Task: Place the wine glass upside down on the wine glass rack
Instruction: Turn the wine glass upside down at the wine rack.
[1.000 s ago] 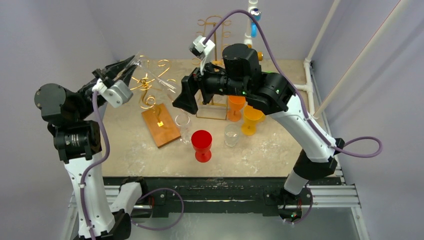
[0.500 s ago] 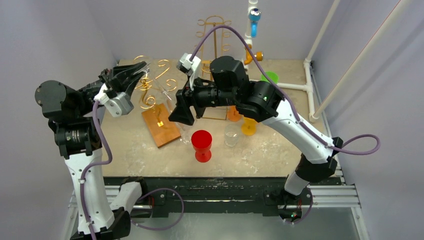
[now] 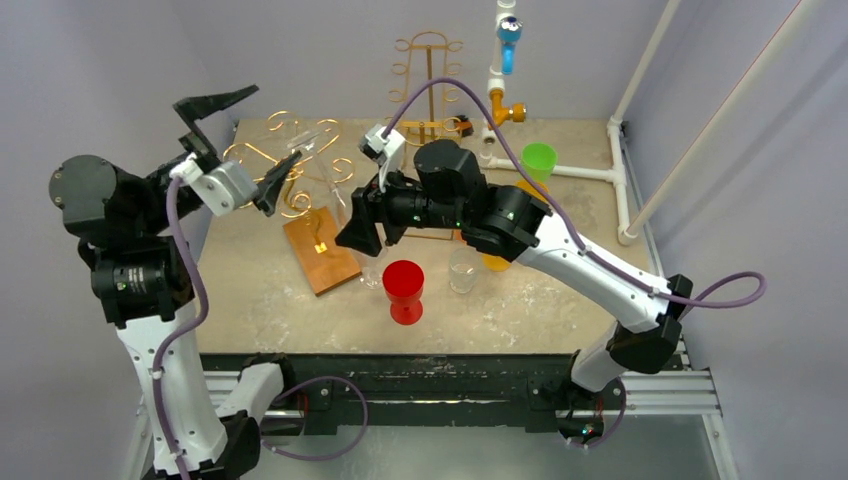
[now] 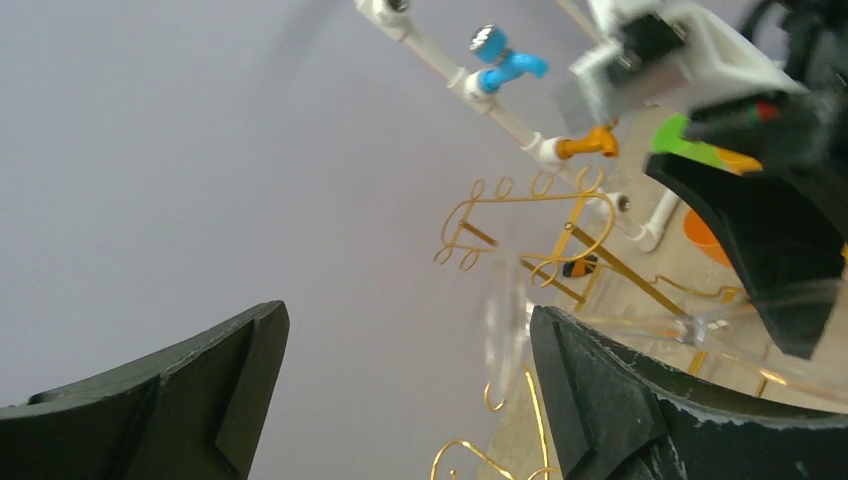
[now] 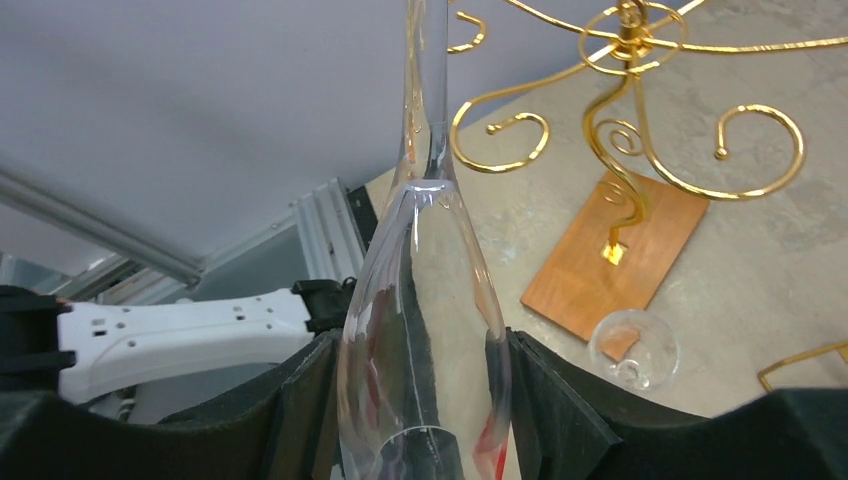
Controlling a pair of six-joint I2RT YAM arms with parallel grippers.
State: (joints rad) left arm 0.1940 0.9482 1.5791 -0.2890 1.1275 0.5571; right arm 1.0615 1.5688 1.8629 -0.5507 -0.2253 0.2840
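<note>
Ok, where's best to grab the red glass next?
Red glass: probably take the bowl, coming in level from the near side. It stands upright, the bowl flares above a thin stem, and a clear glass stands close on its right.

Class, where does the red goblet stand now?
Top view: the red goblet stands centre-front on the table, between the wooden rack base and a short clear glass.

No legible text or labels.

Clear wine glass — stem beside gold rack.
</note>
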